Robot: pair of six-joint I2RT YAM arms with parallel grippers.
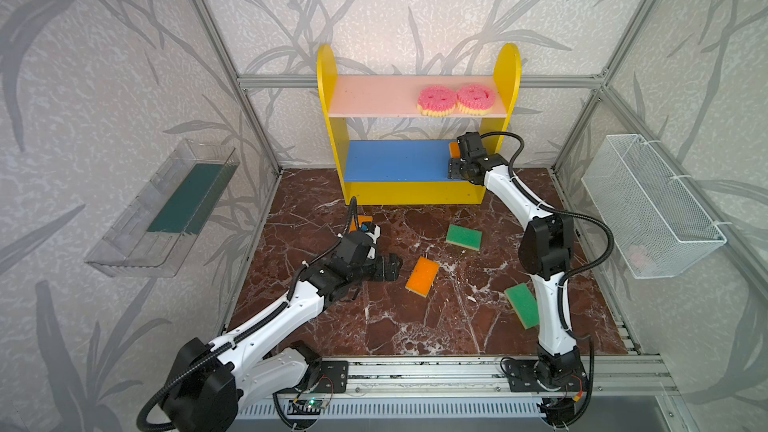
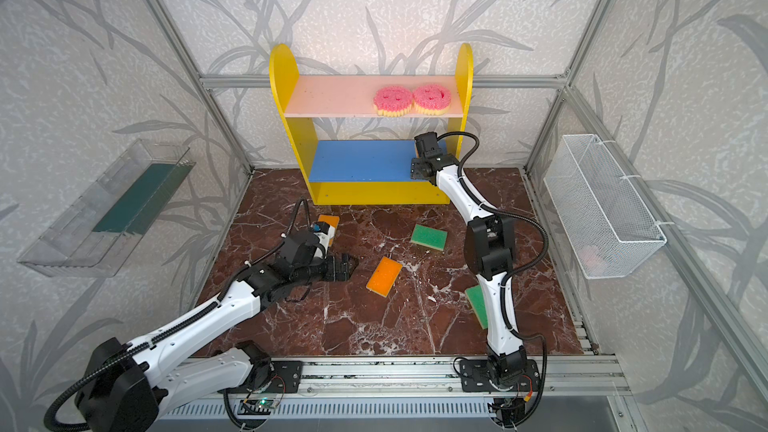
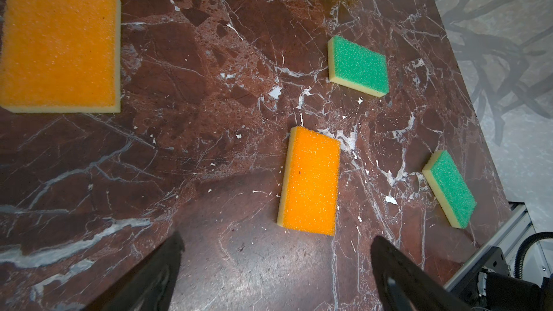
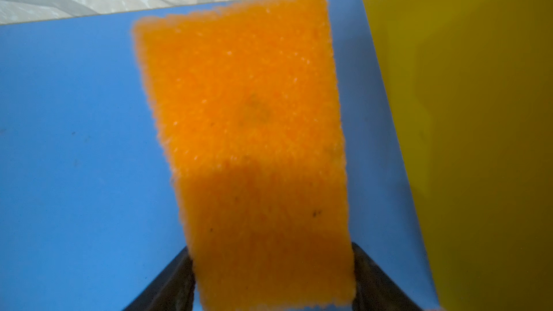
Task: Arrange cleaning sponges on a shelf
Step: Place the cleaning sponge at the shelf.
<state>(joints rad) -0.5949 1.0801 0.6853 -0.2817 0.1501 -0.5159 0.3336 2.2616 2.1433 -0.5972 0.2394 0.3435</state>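
1. Shelf (image 1: pixel 415 195): far centre of table (image 1: pixel 374 326); pink smiley sponge (image 1: pixel 436 100) and second pink sponge (image 1: pixel 477 97) at right end of upper board.
2. Shelved orange sponge (image 4: pixel 245 115): blue middle board, right end, between jaws of right claw (image 4: pixel 271 249); grasped or released, cannot tell.
3. Left claw (image 3: pixel 277 237): spread wide, empty, above table.
4. Loose on table: central orange sponge (image 1: pixel 422 276); left orange sponge (image 3: pixel 59 40); far green sponge (image 1: pixel 464 237); near green sponge (image 1: pixel 521 305).
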